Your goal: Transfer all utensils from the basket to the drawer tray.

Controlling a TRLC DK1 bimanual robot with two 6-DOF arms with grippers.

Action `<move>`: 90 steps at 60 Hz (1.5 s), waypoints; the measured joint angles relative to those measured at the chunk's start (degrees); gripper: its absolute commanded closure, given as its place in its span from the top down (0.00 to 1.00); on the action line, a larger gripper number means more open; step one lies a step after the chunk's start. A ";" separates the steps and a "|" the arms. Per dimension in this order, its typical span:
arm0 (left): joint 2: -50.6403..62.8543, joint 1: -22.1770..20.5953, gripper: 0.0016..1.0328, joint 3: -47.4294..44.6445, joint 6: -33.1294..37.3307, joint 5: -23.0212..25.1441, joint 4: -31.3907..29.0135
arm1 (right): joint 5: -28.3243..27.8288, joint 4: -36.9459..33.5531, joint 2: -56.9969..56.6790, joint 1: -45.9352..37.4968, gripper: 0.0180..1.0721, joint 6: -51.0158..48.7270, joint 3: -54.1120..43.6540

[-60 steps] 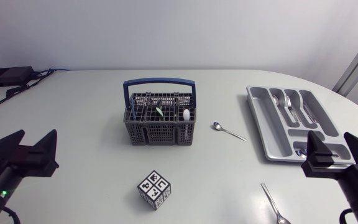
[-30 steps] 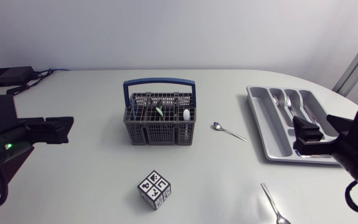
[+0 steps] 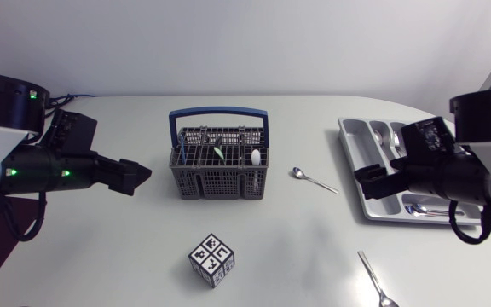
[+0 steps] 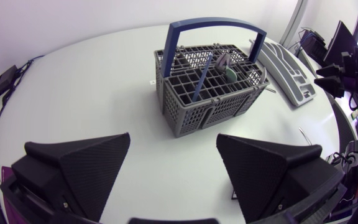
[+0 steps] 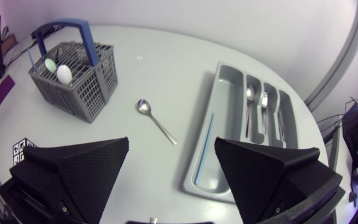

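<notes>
The white bench fills most of the frame. The left arm comes in at the middle left and the right arm at the middle right.

The grey tray lies at the upper right. It has a thin blue stick and some silver cutlery in its slots. The grey basket with the blue handle stands in the upper middle.

The left pincer is just left of the basket and points at it. Its 2 fingers are spread wide with nothing between them. The right pincer hangs by the tray's left edge, also spread wide and holding nothing.

A marked cube sits in the lower middle. 1 spoon lies slanted between basket and tray. A 2nd spoon lies at the lower right.

In the basket, a blue-handled tool and a white-topped tool stand up on end. I think the left arm is nearer to them. They point up, so the pincer would need to come down from above.
</notes>
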 measured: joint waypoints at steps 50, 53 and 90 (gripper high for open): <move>20.57 -5.42 0.68 4.70 3.30 2.05 25.42 | -13.35 -5.81 35.82 -2.21 0.92 -17.49 21.07; 21.73 -5.46 0.62 5.31 3.43 2.05 26.32 | -13.33 -5.81 36.54 -2.23 0.92 -18.08 21.57; 24.48 -7.06 0.25 8.66 3.43 2.08 24.52 | -13.29 -17.97 49.27 -2.97 0.89 -27.43 40.57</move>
